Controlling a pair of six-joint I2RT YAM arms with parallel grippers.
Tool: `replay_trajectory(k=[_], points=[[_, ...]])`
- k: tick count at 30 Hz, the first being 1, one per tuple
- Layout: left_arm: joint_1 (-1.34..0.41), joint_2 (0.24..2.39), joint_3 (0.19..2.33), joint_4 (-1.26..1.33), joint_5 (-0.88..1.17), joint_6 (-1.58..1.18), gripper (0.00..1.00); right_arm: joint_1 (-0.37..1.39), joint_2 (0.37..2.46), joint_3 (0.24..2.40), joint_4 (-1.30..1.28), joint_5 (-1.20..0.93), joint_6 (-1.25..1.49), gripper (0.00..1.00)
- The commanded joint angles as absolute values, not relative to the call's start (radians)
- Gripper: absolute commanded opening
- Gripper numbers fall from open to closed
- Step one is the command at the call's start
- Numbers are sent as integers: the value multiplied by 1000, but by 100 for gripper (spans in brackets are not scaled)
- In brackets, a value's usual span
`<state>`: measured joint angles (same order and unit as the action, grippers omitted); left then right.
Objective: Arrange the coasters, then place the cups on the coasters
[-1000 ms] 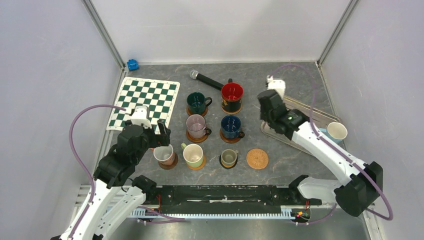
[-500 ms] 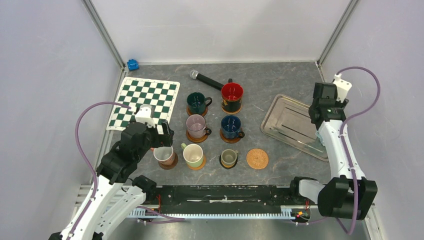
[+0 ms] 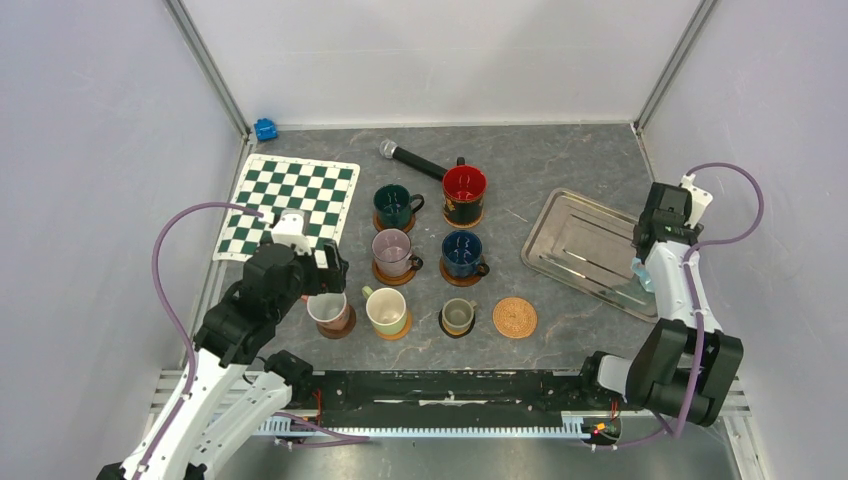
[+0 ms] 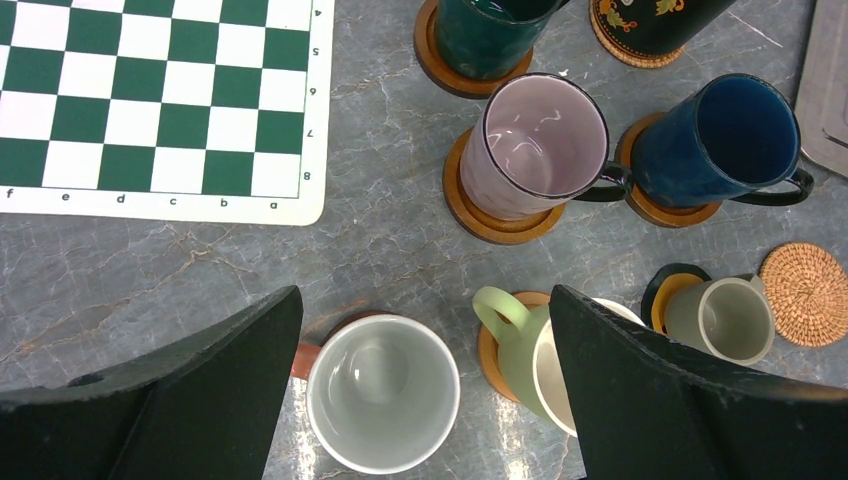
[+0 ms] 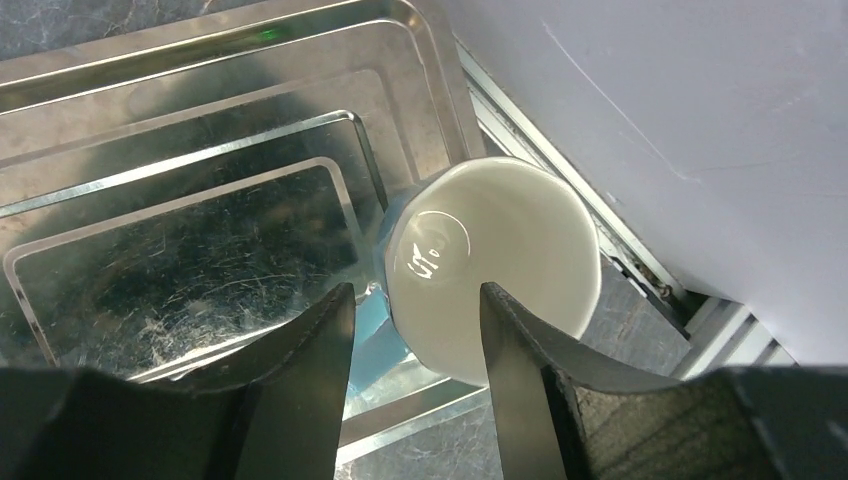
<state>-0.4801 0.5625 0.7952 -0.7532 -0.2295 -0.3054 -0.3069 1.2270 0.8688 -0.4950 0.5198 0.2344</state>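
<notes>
R gripper [image 5: 415, 310] jaws apart, poised over the light blue cup [image 5: 500, 250], which sits at the tray [image 5: 200, 150] rim by the tabletop's right edge. We judge an off-centre pinch could tip it. L gripper [image 4: 425, 300] jaws wide apart, empty.

The top camera sits high above and behind the arm bases [image 3: 285, 368], looking steeply down so the whole table [image 3: 560, 160] shows, with the metal tray [image 3: 590, 250] lying right of centre. The left wrist camera looks straight down from close above the cups [image 4: 540, 145] well left of that tray, catching only the tray's edge in its upper right corner; the top view shows those same cups. The right wrist camera hangs very close over the tray's right-hand rim, looking down into the light blue cup [image 5: 500, 260], which is barely seen from the top camera.
</notes>
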Motion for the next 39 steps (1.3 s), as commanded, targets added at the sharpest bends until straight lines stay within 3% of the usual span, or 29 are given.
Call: replay_trajectory(k=[1,10,14,27,32,39], points=[[-484,576,812,-716,-227,-287,100,-342,1254,861,-414,440,214,51],[-483,590,815,-716,-237,-291,100,-359,1309,836,-376,405,244,49],[-483,589,815,-716,-244,-291,100,-359,1310,818,-362,399,249,44],[-483,574,810,-716,-246,-290,100,-358,1228,861,-404,358,228,0],[-483,568,811,-715,-244,-290,100,-299,1171,915,-460,352,221,0],[-483,568,807,-709,-237,-286,100,-63,1135,991,-568,427,258,0]])
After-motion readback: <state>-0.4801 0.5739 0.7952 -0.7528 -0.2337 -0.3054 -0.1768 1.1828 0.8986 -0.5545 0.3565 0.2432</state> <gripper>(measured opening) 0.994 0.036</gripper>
